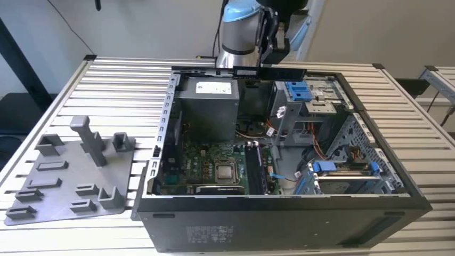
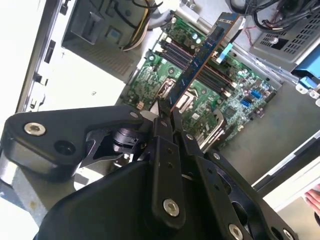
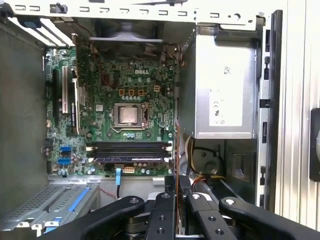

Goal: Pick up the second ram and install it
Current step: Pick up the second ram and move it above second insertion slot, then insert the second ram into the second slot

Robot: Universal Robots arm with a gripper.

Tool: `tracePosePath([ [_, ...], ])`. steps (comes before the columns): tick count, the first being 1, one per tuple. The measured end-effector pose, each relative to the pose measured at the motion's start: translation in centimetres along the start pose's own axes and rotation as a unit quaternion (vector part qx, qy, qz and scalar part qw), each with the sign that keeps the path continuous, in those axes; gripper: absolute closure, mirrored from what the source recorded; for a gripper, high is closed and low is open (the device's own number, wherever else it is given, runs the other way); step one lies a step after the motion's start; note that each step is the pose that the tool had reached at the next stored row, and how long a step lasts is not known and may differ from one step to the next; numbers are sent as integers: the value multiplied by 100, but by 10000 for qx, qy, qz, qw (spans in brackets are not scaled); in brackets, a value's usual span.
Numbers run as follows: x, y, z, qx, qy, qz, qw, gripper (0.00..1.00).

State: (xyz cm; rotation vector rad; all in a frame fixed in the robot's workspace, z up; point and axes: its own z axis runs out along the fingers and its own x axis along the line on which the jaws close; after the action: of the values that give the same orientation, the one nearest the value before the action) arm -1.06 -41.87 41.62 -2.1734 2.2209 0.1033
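A robot arm's gripper pinches the second ram between its black fingers, the jaws drawn in tight against the stick's flat faces so that the thin board juts out clear of the metal. In the exterior view the stick hangs level and on edge above the far wall of an open computer case, near the grey power supply, apparently high enough to clear the rim. Below, in the first wrist view, the green motherboard lies exposed. Its dark memory slots run crosswise to the edge-on stick, which suggests the part is lifted but not yet lined up for seating. Farther off, toward the exterior view's left, a grey tray with upright posts rests on the slatted table, just beside the case.
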Motion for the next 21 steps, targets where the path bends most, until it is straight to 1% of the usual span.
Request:
tracePosePath([
  [9, 0, -6, 3, 0, 1, 0, 10000, 85],
  [17, 0, -5, 3, 0, 12, 3, 10000, 85],
  [19, 0, -6, 5, 3, 12, 37, 10000, 85],
  [21, 0, -6, 8, 9, 12, 130, 9999, 85],
])
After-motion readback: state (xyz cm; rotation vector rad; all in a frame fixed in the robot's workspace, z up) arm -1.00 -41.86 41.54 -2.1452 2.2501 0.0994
